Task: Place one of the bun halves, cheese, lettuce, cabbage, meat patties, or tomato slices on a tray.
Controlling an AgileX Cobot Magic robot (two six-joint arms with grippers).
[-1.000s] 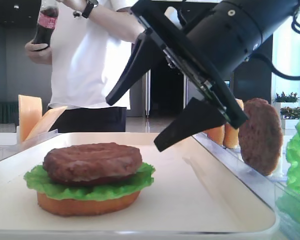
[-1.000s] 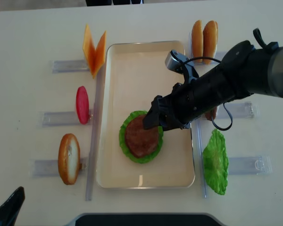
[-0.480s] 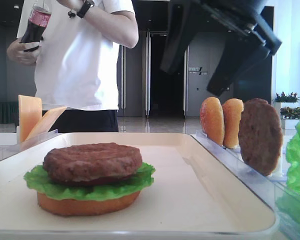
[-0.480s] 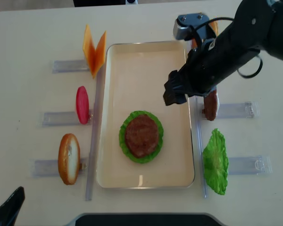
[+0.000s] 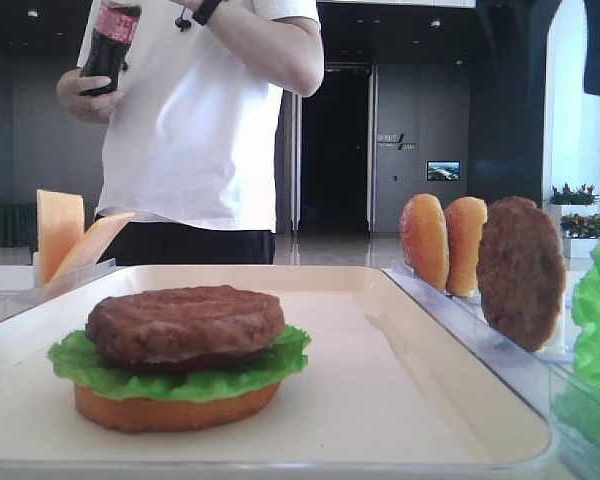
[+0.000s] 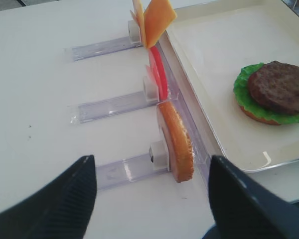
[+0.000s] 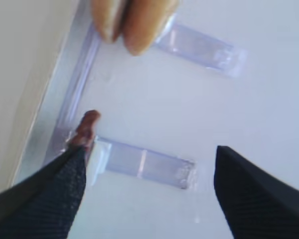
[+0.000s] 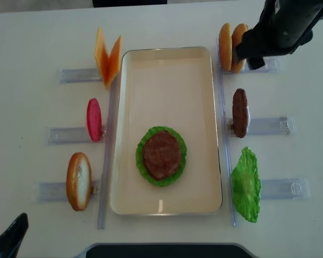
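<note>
White tabletop [image 8: 167,24] spreads under me, with the tray [image 8: 167,70] lying lengthwise down its middle and clear racks [image 8: 269,126] on both sides; on the tray sits a stack of bun, lettuce [image 8: 145,142] and one of the meat patties [image 8: 161,155], so the next layer seems to be what is wanted.

My right gripper [image 7: 149,189] hangs with its jaws spread wide and nothing between them, over the far right of the table beside the two upright bun halves [image 8: 231,45]; through its own camera I see the spare patty [image 7: 85,128] standing on edge just ahead of my left-hand jaw, close by the tray's rim, and the buns farther ahead; both stand thin-edge-up, their flat faces along the tray's long side, so my jaws would have to close across that thin width.

My left gripper [image 6: 149,199] is likewise spread and empty, well above the table at the near left corner; ahead of it stand a lone bun half [image 6: 177,142], then the tomato slices [image 6: 157,74], then the cheese [image 6: 152,20], all on edge in a row beside the tray; for cheese or tomato, I judge my left arm the nearer.
</note>
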